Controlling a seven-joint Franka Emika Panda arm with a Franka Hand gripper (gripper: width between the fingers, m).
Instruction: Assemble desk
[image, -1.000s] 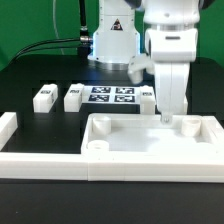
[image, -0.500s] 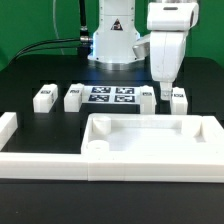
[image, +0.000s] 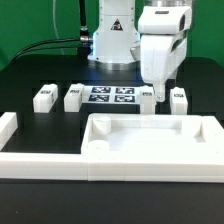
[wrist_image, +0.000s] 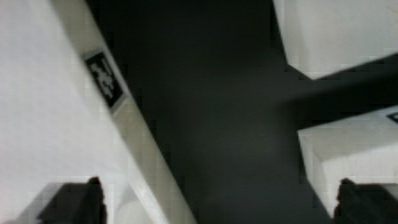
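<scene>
The desk top (image: 150, 122) is a white rimmed tray with a round corner socket (image: 97, 146), lying at the front of the table. Several short white tagged legs stand behind it: two toward the exterior view's left (image: 43, 97) (image: 73, 97) and two toward its right (image: 148, 100) (image: 178, 99). My gripper (image: 161, 88) hangs open just above the gap between the right two legs, holding nothing. In the wrist view the gripper (wrist_image: 217, 205) shows dark fingertips (wrist_image: 71, 202) far apart over black table, with a tagged white part (wrist_image: 54, 110) to one side.
The marker board (image: 112, 95) lies flat between the two pairs of legs. Low white border wall pieces (image: 8, 125) (image: 60, 165) run along the front and the exterior view's left. The arm's base (image: 112, 40) stands at the back with cables.
The gripper rose from the desk top's far right corner and moved back over the two right legs. Its jaws finished spreading wide. The parts have not moved.
</scene>
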